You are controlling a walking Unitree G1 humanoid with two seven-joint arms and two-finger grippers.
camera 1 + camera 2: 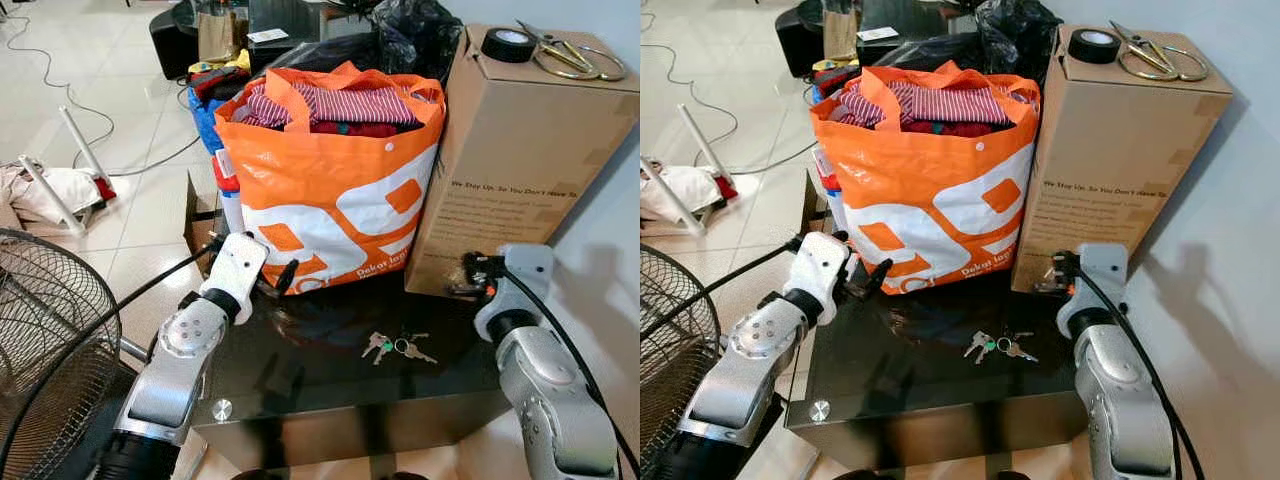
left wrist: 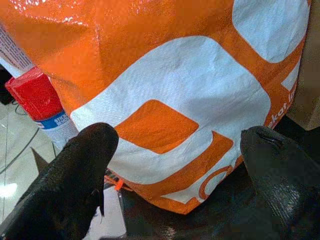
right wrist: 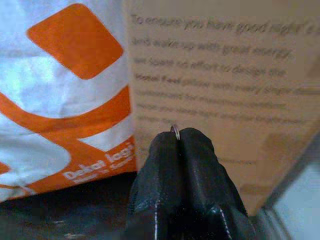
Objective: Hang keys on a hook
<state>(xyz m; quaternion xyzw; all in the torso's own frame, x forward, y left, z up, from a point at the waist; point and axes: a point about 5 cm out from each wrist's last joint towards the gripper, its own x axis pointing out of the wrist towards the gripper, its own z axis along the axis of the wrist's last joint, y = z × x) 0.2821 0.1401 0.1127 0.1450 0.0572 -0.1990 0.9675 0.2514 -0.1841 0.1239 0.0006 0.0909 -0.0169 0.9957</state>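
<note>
Keys (image 1: 395, 347) lie spread crosswise on the black worktop (image 1: 300, 400), nearer our right gripper (image 1: 467, 277), inboard of and closer to us than its jaws. Those jaws are clenched on a small metal ring (image 3: 175, 130). Left gripper (image 1: 284, 277) jaws are released, facing the orange bag (image 1: 330, 200).

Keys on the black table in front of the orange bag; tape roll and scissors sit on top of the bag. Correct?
No. The keys lie on the black table in front of the orange bag, but the tape roll and scissors sit on the cardboard box; left eye view shows it.
</note>
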